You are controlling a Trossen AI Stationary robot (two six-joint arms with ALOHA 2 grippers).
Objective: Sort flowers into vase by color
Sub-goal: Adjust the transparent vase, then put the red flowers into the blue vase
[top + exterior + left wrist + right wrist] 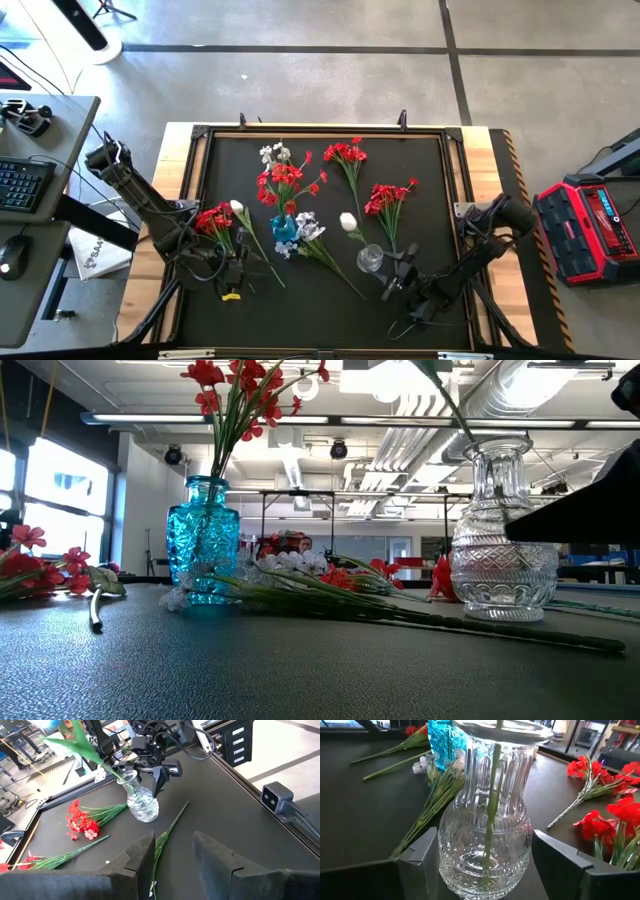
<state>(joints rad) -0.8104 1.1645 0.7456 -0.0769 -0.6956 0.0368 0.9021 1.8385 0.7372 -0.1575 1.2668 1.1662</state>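
Note:
A blue vase holds red flowers. A clear vase stands upright on the mat with a white flower in it, its stem reaching down to the bottom. My right gripper is open, level with the clear vase's belly, one finger on either side. My left gripper hangs open and empty above the mat's near left. Red sprigs and a white sprig lie flat on the mat.
The white sprig's long stem lies on the mat between the two vases, running toward the near edge. More white blossoms lie at the foot of the blue vase. The mat's raised frame bounds the work area. A red case sits off the table's right.

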